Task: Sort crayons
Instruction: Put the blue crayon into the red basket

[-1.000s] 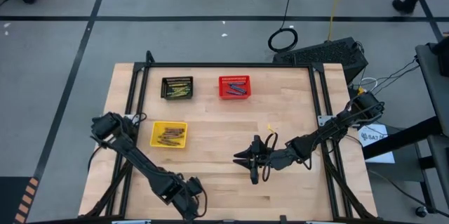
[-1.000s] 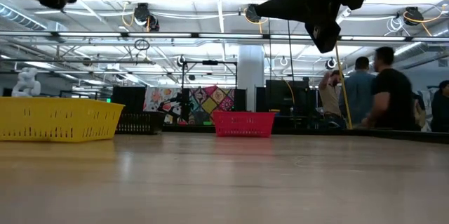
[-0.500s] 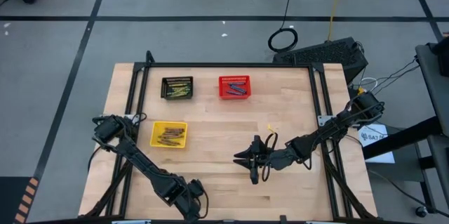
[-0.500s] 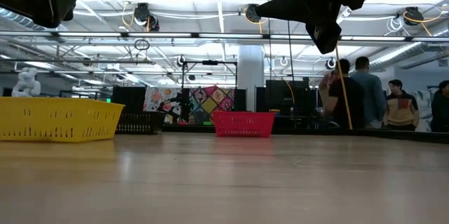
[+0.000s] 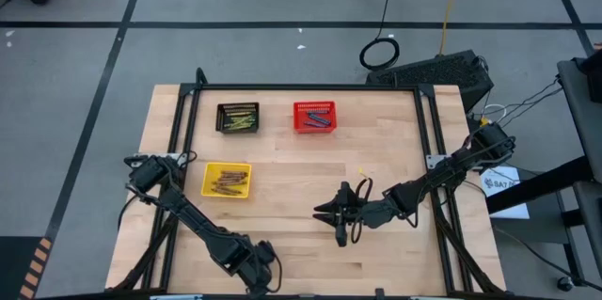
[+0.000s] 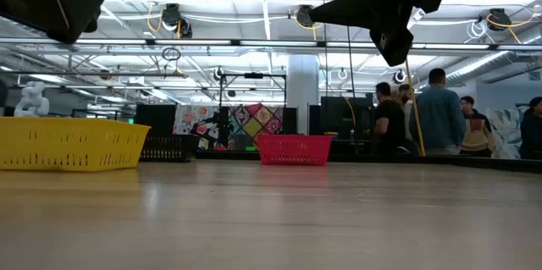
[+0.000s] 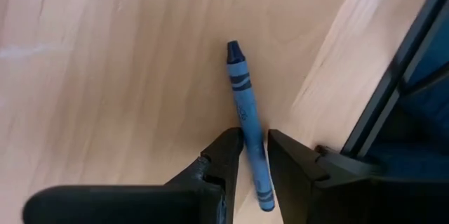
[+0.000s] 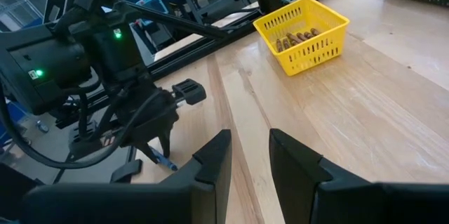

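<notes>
A blue crayon [image 7: 242, 90] lies on the wood near the table's near edge. My left gripper [image 7: 254, 140] is part open around it, low over the table at the near left [image 5: 259, 267]. The right wrist view shows that gripper [image 8: 158, 140] pointing down, with the crayon [image 8: 165, 161] sticking out below it. My right gripper [image 8: 249, 161] is open and empty, hovering above the table's middle [image 5: 339, 220]. Brown-orange crayons lie in the yellow basket [image 5: 227, 180], yellow-green ones in the black basket [image 5: 237, 117], and blue ones in the red basket [image 5: 313, 116]. My left gripper straddles the blue crayon's wrapped shaft [image 7: 247, 120] with its two fingers, nearer the blunt end than the tip. The fingers come from above and lie across the crayon. The tip points away past the fingertips.
A small yellowish tag is on my right gripper's cable. A dark frame rail [image 7: 400, 62] runs close beside my left gripper. Several people stand in the room beyond the far edge [image 6: 423, 118].
My left arm has shifted slightly toward the table's near edge. My right gripper has kept still. People in the room behind have walked about.
</notes>
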